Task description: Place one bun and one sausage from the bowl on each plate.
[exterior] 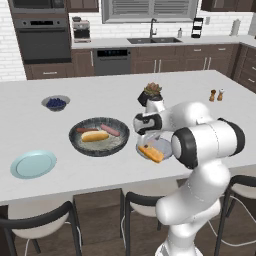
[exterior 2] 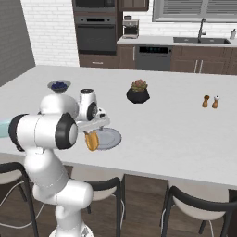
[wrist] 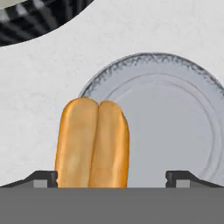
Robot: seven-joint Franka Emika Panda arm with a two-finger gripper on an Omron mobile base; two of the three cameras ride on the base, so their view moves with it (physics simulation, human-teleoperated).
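Note:
My gripper (exterior: 150, 143) (exterior 2: 93, 129) (wrist: 111, 177) hovers over the near left rim of the grey plate (exterior: 164, 146) (exterior 2: 111, 139) (wrist: 175, 127). The bright orange bun (exterior: 151, 153) (exterior 2: 91, 140) (wrist: 92, 144) sits between its fingers, against the left one. The right fingertip (wrist: 179, 177) stands well clear of the bun, so the jaws are open. To the left, the dark speckled bowl (exterior: 75, 140) (wrist: 35, 22) holds the paler bun (exterior: 95, 135), a pinkish sausage (exterior: 110, 130) and a red-brown sausage (exterior: 86, 129). The light blue-green plate (exterior: 33, 164) lies bare at the far left.
A small grey bowl of blue berries (exterior: 55, 103) (exterior 2: 59, 85) sits behind the big bowl. A potted succulent (exterior: 152, 90) (exterior 2: 138, 92) stands just behind the arm. Salt and pepper shakers (exterior: 216, 95) (exterior 2: 210, 101) are far right. Chairs (exterior: 145, 202) tuck under the counter's near edge.

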